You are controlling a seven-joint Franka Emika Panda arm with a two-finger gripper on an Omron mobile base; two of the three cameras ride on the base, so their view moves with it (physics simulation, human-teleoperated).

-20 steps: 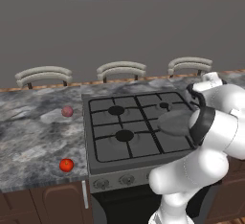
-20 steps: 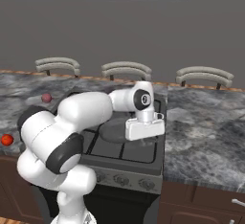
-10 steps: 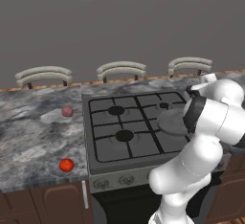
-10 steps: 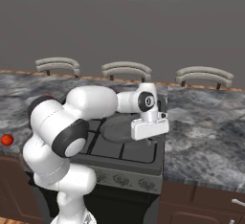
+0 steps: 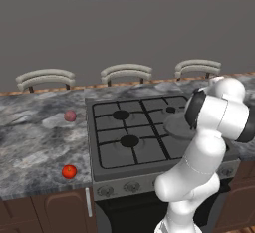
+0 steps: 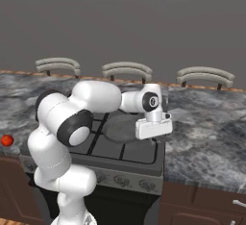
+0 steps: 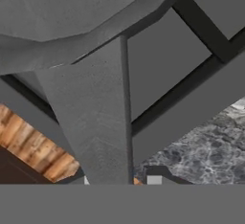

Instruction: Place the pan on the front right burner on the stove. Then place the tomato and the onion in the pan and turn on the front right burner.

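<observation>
Since 1 second ago the arm has barely moved, keeping the pan (image 6: 126, 129) over the stove's (image 5: 119, 150) front right grate. Fingers of the gripper (image 6: 153, 129) are pinched on the pan's handle (image 7: 95, 117). Tomato (image 5: 69, 172) and onion (image 5: 70, 116) lie apart on the counter (image 5: 35, 142) at left.

The stove (image 5: 134, 132) is seen from behind the arm by both base views, left and right. The pan (image 7: 72, 22) is viewed very closely from the hand.
</observation>
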